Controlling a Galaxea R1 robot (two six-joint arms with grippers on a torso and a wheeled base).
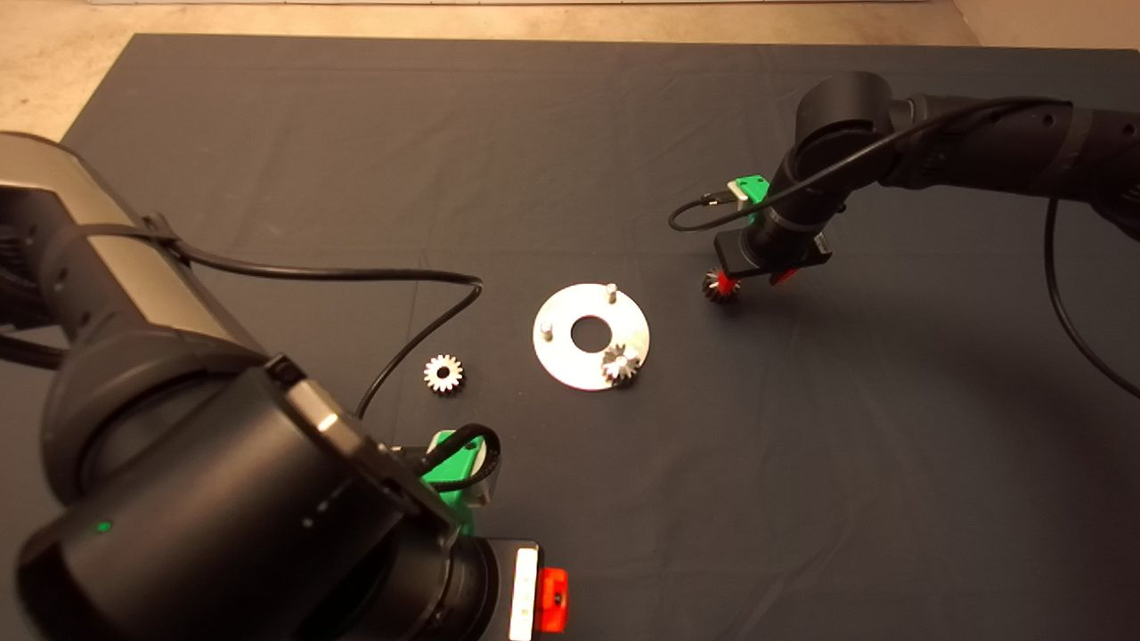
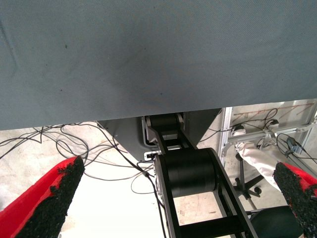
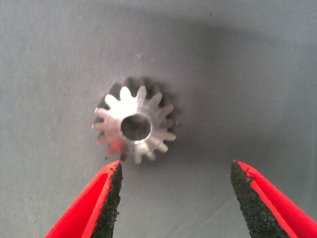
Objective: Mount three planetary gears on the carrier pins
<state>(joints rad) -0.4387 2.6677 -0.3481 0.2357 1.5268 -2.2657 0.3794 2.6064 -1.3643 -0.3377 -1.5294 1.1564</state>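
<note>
Shiny disc [image 1: 591, 336] flat on the dark mat [image 1: 802, 463], the landmark for everything here. Three carrier pins around its centre hole: one bare at the far rim [image 1: 611, 288], one bare on the side toward the left arm [image 1: 547, 332], the third taken up by a planetary gear [image 1: 621, 364] already seated at the near rim of the disc.

Second gear [image 1: 443, 373] flat on the mat, near the disc on the left arm's side, apart from it, untouched.

Third gear [image 1: 718, 286] on the mat, close to the disc on the right arm's side, level with its far rim. Right pincer [image 1: 748, 279] down right over that gear, wrist pointing at the mat. From the right wrist: gear [image 3: 134, 125] lying flat, bore facing up, teeth clear all round; red fingers [image 3: 101, 203] with black pads spread apart, one tip just beside the teeth, the other pad well off to the opposite side. Nothing between the pads, no contact with the gear to be seen.

Left pincer [image 1: 545, 600] parked at the near edge of the mat, well short of the disc, only a red finger and green body showing from above. From the left wrist: fingers [image 2: 49, 203] wide apart and gripping nothing, mat edge in front, with floor, loose cables [image 2: 74, 144], a black robot link [image 2: 190, 171] and a chair base [image 2: 250, 186] beyond it.
</note>
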